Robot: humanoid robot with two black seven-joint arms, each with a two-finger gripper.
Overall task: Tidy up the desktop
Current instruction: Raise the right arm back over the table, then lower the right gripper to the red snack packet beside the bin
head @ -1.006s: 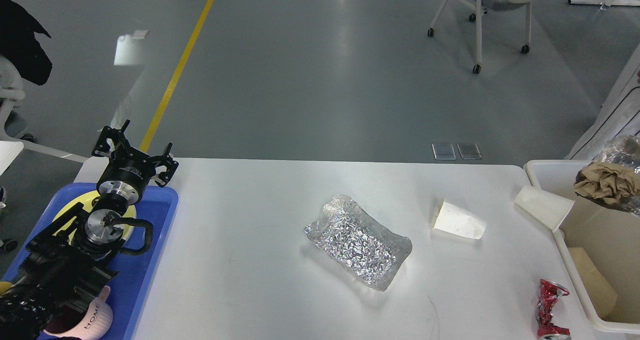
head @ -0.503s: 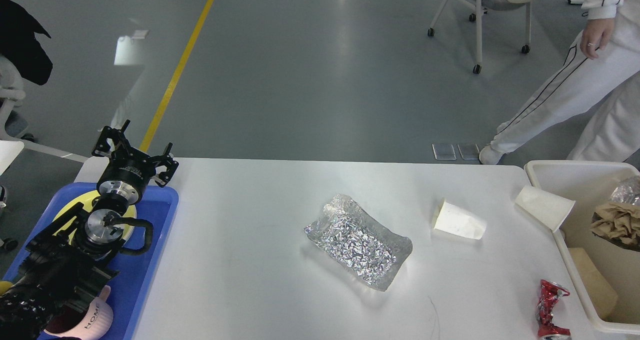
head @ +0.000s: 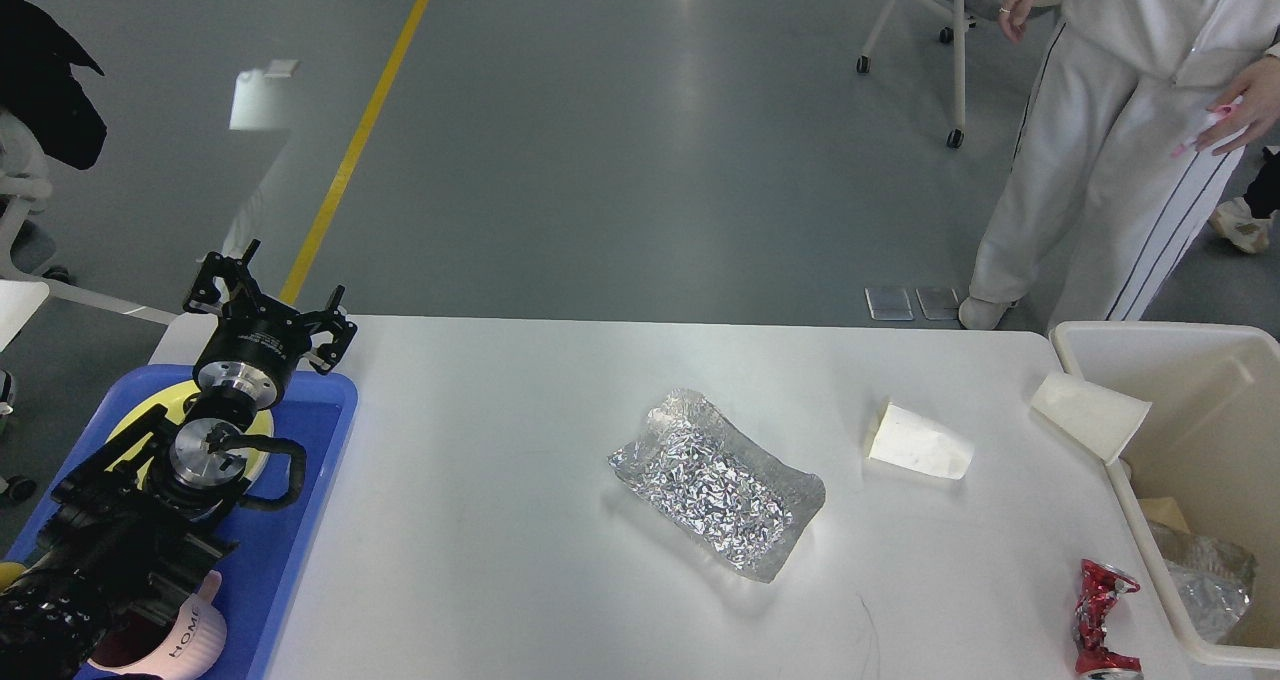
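Lying crushed at the near right corner of the large white desktop (head: 520, 560), a red drinks can (head: 1098, 618) is still waiting beside the cream plastic bin (head: 1075, 345). What has changed sits inside that bin: the brown paper wad and silvery wrap that were hovering over its far end a second ago are now gone from the air, and a crumpled silvery piece (head: 1200, 585) is lying low in its near end; the brown wad is no longer showing. So one load of rubbish seems to be binned, while the desktop is far from tidy.

Further in, a crinkled silver foil pouch (head: 715, 485) is lying flat mid-table, a white paper cup (head: 918, 442) is resting on its side to its right, and a second white cup (head: 1090, 415) is leaning against the bin's rim. At the left, a blue plastic tray (head: 310, 480) is holding a yellow plate and a pink mug (head: 175, 645). My left gripper (head: 268, 312) is hanging unmoved over the tray's far edge, fingers spread, holding nothing. My right arm is not showing.

Beyond the table, a person in white clothes (head: 1100, 140) is now standing upright on the grey floor, near a wheeled chair (head: 960, 10); a yellow line (head: 360, 130) is running away at the left.
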